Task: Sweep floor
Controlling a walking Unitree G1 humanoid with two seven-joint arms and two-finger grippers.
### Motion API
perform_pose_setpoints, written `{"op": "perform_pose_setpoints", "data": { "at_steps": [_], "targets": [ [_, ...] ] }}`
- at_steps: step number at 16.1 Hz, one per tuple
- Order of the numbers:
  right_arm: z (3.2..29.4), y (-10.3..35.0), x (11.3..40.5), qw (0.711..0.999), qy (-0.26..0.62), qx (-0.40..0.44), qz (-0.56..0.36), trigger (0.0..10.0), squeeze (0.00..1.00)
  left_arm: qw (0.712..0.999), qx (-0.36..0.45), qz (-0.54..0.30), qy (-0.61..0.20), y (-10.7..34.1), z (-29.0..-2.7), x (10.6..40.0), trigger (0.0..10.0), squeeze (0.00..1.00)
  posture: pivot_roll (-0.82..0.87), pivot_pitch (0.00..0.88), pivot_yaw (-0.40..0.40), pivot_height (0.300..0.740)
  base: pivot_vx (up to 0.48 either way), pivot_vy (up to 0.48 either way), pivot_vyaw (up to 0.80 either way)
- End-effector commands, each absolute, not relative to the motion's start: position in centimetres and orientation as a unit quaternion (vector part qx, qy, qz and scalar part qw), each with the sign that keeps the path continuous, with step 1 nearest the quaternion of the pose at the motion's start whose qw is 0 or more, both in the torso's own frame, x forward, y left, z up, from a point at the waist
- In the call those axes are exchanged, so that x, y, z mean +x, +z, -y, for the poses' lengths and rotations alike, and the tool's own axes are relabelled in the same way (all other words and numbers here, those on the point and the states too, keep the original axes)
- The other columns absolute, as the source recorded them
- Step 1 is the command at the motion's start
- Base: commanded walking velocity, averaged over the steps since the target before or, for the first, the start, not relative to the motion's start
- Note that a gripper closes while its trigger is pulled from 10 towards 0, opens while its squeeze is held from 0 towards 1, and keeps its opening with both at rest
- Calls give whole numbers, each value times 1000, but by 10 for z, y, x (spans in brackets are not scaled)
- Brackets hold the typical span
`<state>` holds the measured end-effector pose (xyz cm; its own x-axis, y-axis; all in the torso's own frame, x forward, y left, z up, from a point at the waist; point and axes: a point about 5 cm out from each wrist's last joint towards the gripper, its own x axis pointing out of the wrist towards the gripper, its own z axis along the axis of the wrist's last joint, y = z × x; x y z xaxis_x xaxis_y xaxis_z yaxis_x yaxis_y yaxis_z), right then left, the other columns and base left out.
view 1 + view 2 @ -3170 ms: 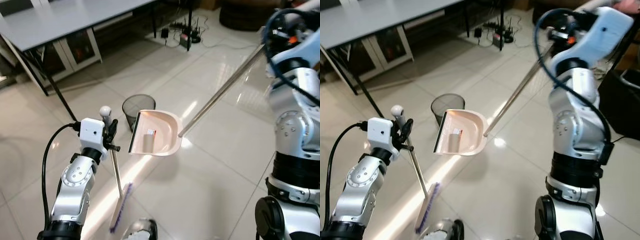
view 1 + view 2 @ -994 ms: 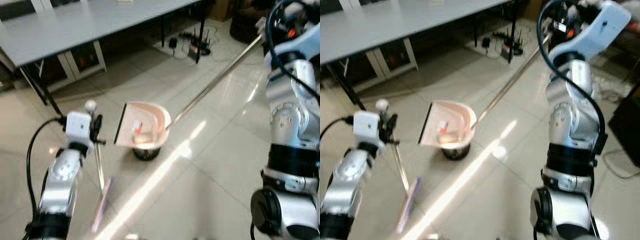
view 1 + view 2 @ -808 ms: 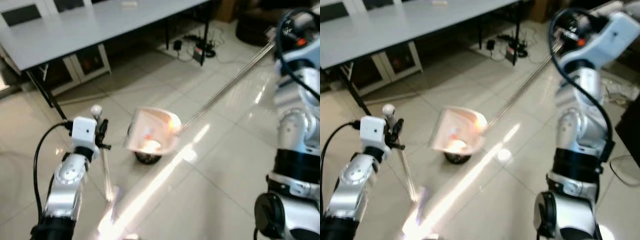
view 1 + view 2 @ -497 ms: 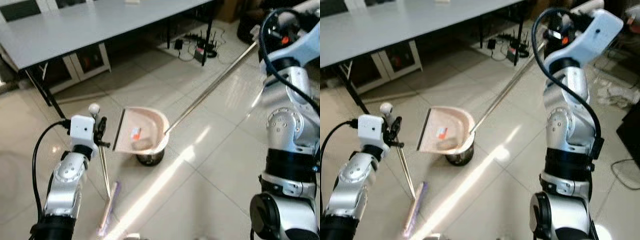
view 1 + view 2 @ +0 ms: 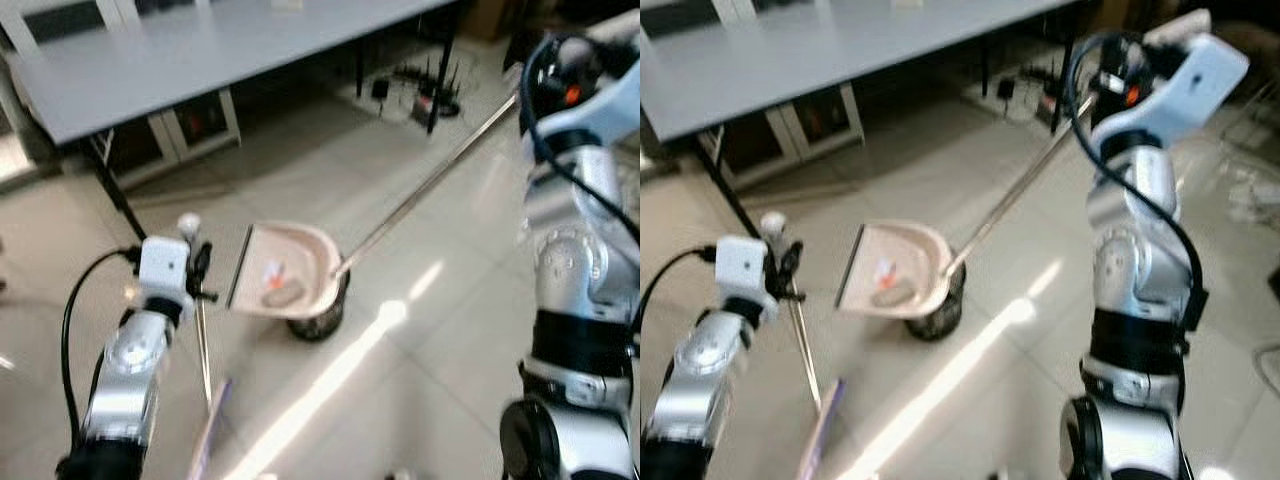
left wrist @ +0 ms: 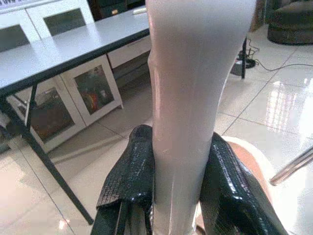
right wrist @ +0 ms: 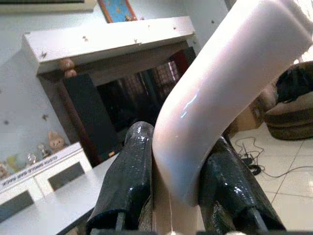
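Left gripper [image 6: 178, 196]: at about 8 o'clock in the head views, its two black fingers [image 6: 129, 181] are closing tightly on the white handle of the slim metal-shafted broom [image 5: 203, 350], holding it near upright.
Broom head: the pale bristle strip [image 5: 207, 440] is resting on the glossy beige tiled floor [image 5: 400, 400] at about 7 o'clock, near the robot's feet.
Right gripper [image 7: 176, 196]: at about 2 o'clock, high up, its fingers are clamping the curved white grip of the long silver-handled dustpan [image 5: 292, 270].
Dustpan: the pale pink plastic pan is hanging near centre, roughly level, directly above the bin and carrying a few collected scraps [image 5: 282, 294].
Bin: the dark mesh waste basket [image 5: 322, 318] is standing on the floor under the pan's rear edge.
Background: a grey table [image 5: 200, 50] with black legs is standing at 11 o'clock; cables lie on the floor at 1 o'clock.
Progress: judging by the loaded pan, sweeping and collecting appear done; tipping the scraps into the bin seems to remain.
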<state>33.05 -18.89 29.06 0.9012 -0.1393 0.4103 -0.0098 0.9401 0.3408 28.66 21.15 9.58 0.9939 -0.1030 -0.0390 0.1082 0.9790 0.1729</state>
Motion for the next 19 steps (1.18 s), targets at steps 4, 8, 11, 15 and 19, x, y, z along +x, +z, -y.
{"op": "perform_pose_setpoints", "data": {
  "at_steps": [4,8,11,15,19],
  "targets": [
    [204,299,323,953,-59,170,244,10000,0,994,86,8,-70,105,-201,293,10000,0,30,23,69,740,377,0,-386],
    [204,299,325,955,-54,163,240,10000,0,994,87,8,-67,105,-203,291,10000,0,38,31,64,740,375,0,0],
    [202,300,327,955,-47,165,240,10000,0,995,86,12,-57,108,-208,292,10000,0,44,46,61,740,379,0,0],
    [202,294,324,957,-46,166,233,10000,0,994,90,4,-58,104,-210,286,10000,0,40,44,64,740,380,0,0],
    [201,292,324,957,-45,169,233,10000,0,994,91,3,-63,103,-209,287,10000,0,41,41,69,740,379,0,0]
  ]
}}
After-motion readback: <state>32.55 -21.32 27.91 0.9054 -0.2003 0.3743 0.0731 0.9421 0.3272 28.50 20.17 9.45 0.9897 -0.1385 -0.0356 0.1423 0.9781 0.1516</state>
